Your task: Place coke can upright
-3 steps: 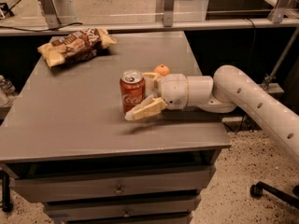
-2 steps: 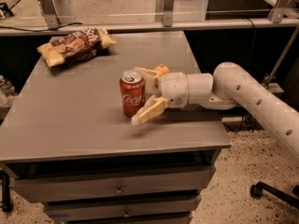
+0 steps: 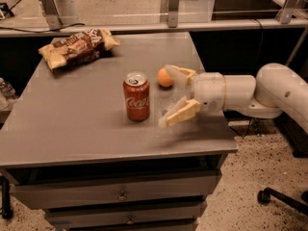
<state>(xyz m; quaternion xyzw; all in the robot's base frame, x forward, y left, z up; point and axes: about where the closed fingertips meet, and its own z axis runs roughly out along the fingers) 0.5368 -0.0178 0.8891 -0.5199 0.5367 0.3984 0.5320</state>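
The red coke can (image 3: 137,96) stands upright near the middle of the grey table (image 3: 72,129), silver top up. My gripper (image 3: 168,96) is just to the right of the can, clear of it, with its two tan fingers (image 3: 179,114) spread wide open and empty. The far finger reaches past the orange (image 3: 165,77), which sits behind and right of the can. The white arm (image 3: 269,93) comes in from the right.
A brown-and-yellow snack bag (image 3: 77,46) lies at the table's far left. The table has drawers (image 3: 120,194) below its front edge. A rail with posts (image 3: 173,6) runs behind. A chair base (image 3: 281,196) is on the floor at right.
The gripper has drawn back from the can to the right. The can stays standing upright on the table.
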